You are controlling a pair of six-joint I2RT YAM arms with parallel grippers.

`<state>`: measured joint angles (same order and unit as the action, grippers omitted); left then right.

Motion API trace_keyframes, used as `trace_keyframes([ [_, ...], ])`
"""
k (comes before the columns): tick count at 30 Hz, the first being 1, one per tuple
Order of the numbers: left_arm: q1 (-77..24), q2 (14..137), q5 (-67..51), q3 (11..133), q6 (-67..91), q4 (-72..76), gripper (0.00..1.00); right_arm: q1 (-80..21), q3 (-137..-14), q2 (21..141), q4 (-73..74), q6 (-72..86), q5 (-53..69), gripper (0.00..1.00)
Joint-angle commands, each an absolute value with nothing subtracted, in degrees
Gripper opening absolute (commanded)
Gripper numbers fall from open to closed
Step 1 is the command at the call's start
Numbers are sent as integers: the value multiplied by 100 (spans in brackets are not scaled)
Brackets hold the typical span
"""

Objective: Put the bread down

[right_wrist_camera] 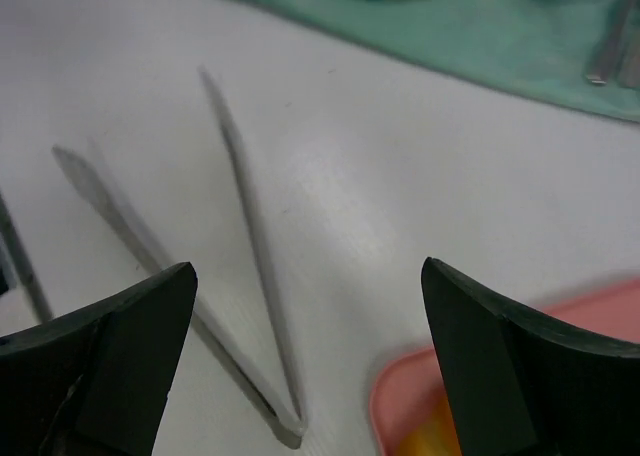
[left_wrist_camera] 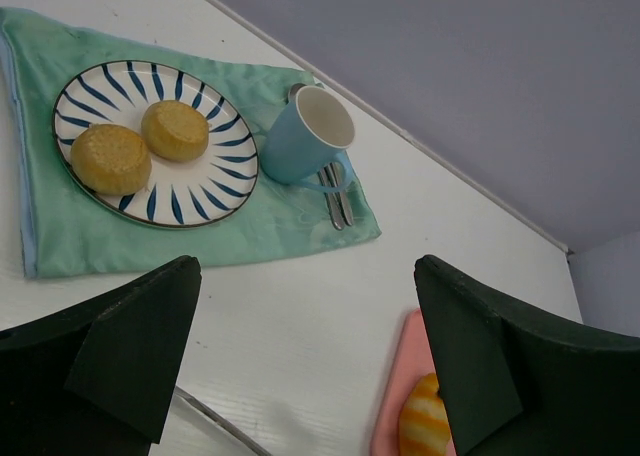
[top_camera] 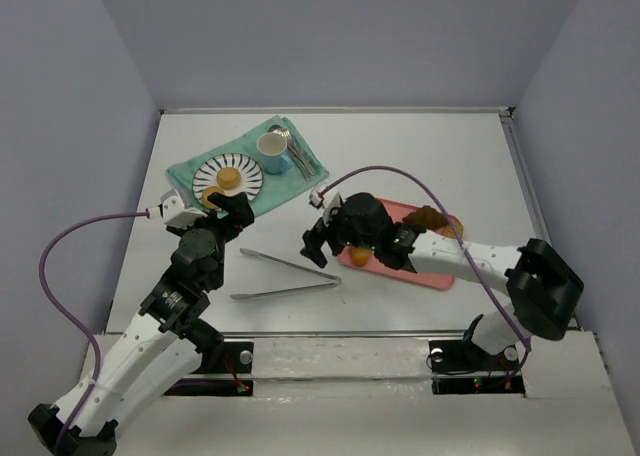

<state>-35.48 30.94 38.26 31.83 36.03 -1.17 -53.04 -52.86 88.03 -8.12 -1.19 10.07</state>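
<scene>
Pink plastic tray [top_camera: 400, 209], right of the blue-striped ceramic plate [left_wrist_camera: 200, 191], held more bread [top_camera: 430, 217]. Steel tongs [top_camera: 300, 265] lay near the plate, two golden buns [left_wrist_camera: 175, 129] already on it. Left gripper [left_wrist_camera: 305, 276] and right gripper [right_wrist_camera: 305, 276] gaped, empty. Halfway done, I reckon.

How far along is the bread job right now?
Done: one roll and a second roll sit on the striped plate. In hand: nothing. The left end effector and right end effector are open and empty, and the tongs lie on the table. Left: at least one striped roll sits on the pink tray.
</scene>
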Motion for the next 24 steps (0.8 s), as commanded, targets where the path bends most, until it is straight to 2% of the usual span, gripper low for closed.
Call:
trace_keyframes([
  [1,-3507,3067,4078,3296,3604,18,99,-4765,-5151,7903,-1064,1299,-1913,100],
  [3,-3507,3085,4113,3287,3604,18,99,-4301,-4888,7595,-713,2001,-2100,100],
  [6,-3507,3173,4192,3305,3604,9,99,-2965,-4475,7059,-194,2645,-1259,100],
  [7,-3507,3225,4201,3313,3604,9,99,-2605,-4378,6875,42,2767,-1370,100],
  [12,-3507,3322,4350,3340,3621,17,99,-2399,-4175,6497,817,2839,-2390,100],
  [19,-3507,3401,4368,3375,3656,-123,99,-2399,-4412,6223,782,2786,-1960,100],
  [24,-3507,3401,4412,3366,3674,-123,99,-2399,-4158,5898,510,2725,-1907,100],
])
